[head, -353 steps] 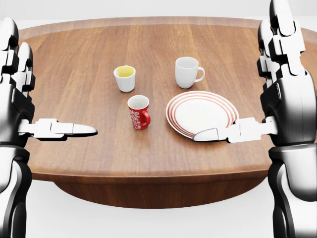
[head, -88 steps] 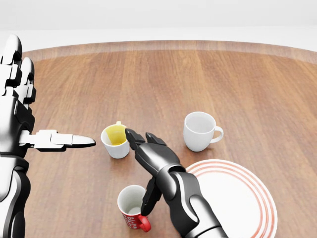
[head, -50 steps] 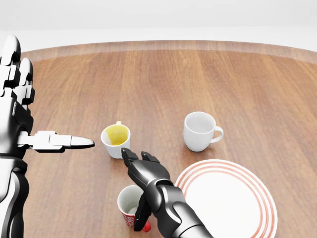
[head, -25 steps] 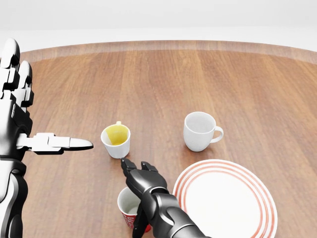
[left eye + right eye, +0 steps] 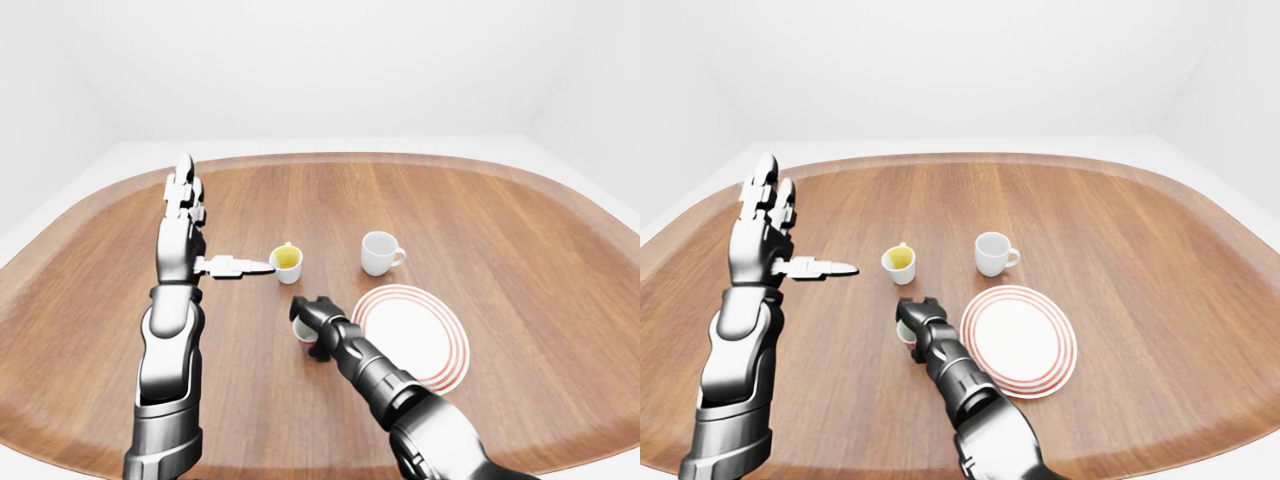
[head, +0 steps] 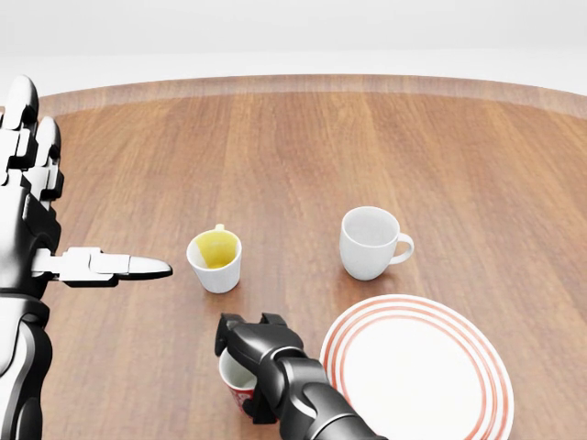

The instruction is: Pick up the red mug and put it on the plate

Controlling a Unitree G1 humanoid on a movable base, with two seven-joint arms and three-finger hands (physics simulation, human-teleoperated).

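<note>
The red mug (image 6: 239, 395) stands on the wooden table (image 6: 385, 137) at the bottom of the head view, just left of the red-ringed white plate (image 6: 417, 371). My right hand (image 6: 244, 370) reaches in from the bottom. Its fingers (image 6: 240, 335) curl over the mug's rim and its thumb lies down the mug's right side, so most of the mug is hidden. My left hand (image 5: 790, 232) is open and empty. It is held upright at the left with the thumb pointing right, well apart from the mug.
A white cup with a yellow inside (image 6: 215, 259) stands just above the red mug. A white mug (image 6: 371, 242) stands above the plate with its handle to the right. The round table's edge curves along the top.
My right hand has drawn back down over the red mug, and its fingers have curled from straight to closed round the rim. The left hand and the crockery have not moved.
</note>
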